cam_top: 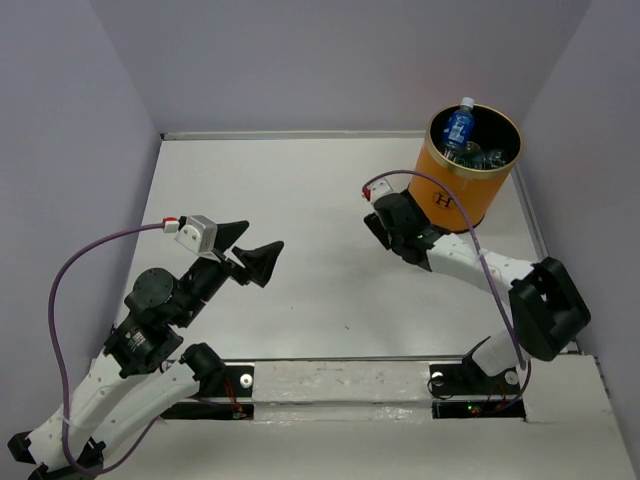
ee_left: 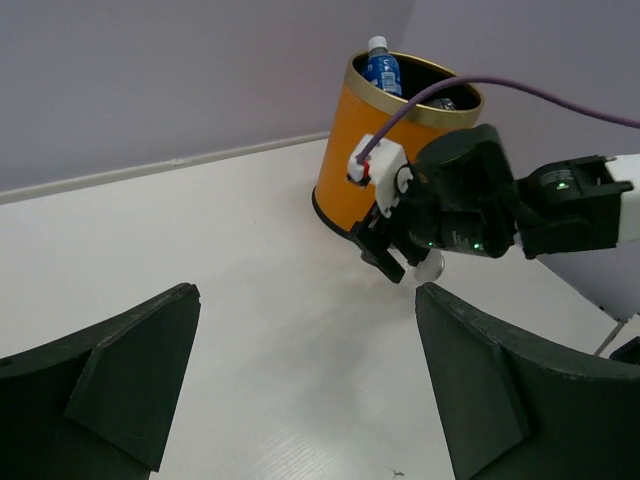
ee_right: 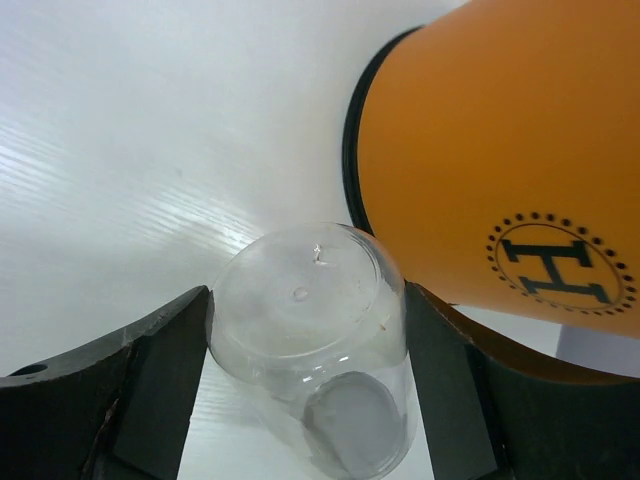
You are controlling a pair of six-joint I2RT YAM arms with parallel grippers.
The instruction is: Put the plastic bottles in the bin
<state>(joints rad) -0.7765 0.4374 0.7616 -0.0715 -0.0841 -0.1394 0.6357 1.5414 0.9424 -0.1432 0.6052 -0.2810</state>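
Observation:
A clear plastic bottle [ee_right: 305, 310] without a visible label sits between my right gripper's [ee_right: 305, 335] jaws, base toward the camera, both fingers pressed on its sides. That gripper [cam_top: 398, 236] hangs just left of the orange bin [cam_top: 455, 195], whose wall with the circled H [ee_right: 500, 150] fills the upper right of the right wrist view. The left wrist view shows only a bit of the held bottle [ee_left: 431, 265] under the right gripper [ee_left: 402, 258]. A blue-labelled bottle [cam_top: 459, 125] stands up out of the bin among other clear ones [cam_top: 482, 157]. My left gripper [cam_top: 252, 250] is open and empty over the table's left middle.
Grey walls close the table at the back and both sides. The bin [ee_left: 372, 150] stands in the far right corner, its blue-labelled bottle [ee_left: 382, 66] poking above the rim. A purple cable [cam_top: 60, 290] loops off the left arm.

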